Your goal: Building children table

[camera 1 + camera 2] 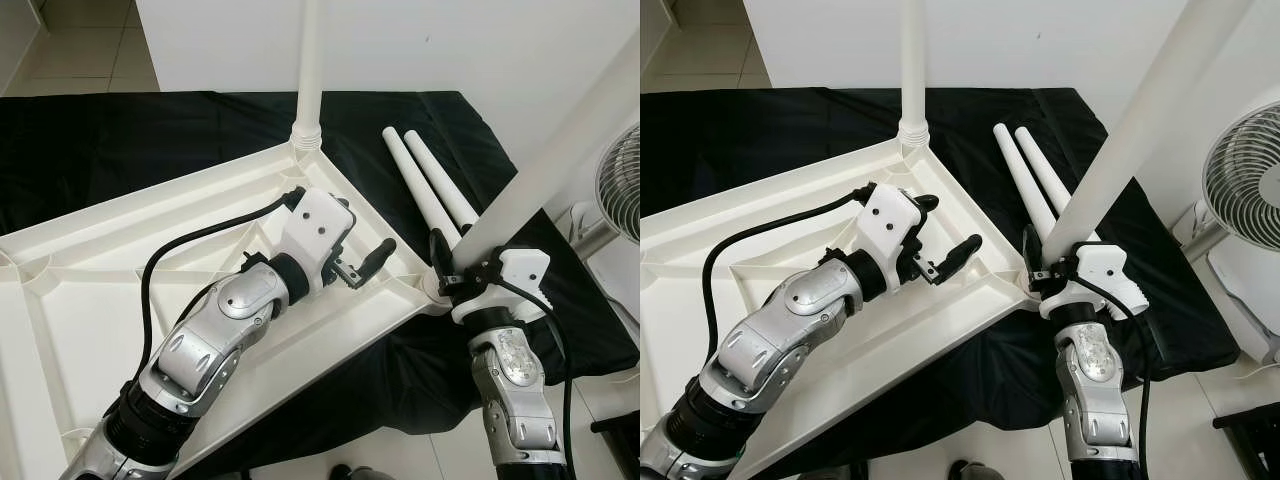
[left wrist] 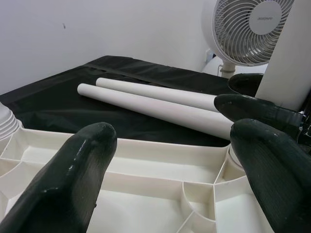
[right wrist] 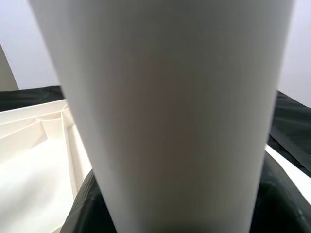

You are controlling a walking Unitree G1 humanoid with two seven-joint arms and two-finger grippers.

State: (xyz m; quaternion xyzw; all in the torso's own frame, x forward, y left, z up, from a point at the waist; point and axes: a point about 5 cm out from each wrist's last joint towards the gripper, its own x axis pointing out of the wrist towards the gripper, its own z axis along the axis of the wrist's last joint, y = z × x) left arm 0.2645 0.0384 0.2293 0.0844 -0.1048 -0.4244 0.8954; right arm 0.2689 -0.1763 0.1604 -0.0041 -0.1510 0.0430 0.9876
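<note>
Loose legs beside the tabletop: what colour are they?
White, lying on the black cloth. The legs show best in the left wrist view.

A white tabletop (image 1: 120,300) is lying upside down, ribs showing, with one leg (image 1: 310,60) standing in its far corner socket, another leg (image 1: 1130,130) being held at the near corner, and two spare legs (image 1: 430,185) lying beside it.

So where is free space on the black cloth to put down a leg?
Free: black cloth behind the tabletop, left of the standing leg. Crowded: the near corner, where the right gripper holds a leg beside two loose legs.
</note>
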